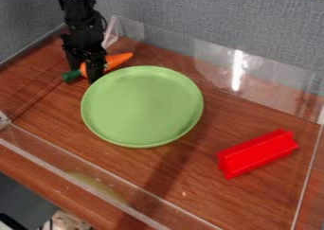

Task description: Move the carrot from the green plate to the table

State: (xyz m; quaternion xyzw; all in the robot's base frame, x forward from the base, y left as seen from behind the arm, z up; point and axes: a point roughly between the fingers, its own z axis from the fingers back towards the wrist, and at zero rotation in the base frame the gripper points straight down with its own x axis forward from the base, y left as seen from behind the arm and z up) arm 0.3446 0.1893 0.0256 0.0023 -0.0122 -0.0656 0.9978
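The carrot (117, 61) lay on the reddish-brown table (184, 182), just beside the upper-left edge of the green plate (142, 106) in the view, its green stem end to the left and its orange part to the right. The black gripper (94, 71) was down at the carrot, fingers crossing in front of its middle; whether they gripped it or stood apart around it could not be told. A red block (257, 153) lay on the table to the right of the plate, well apart from the carrot
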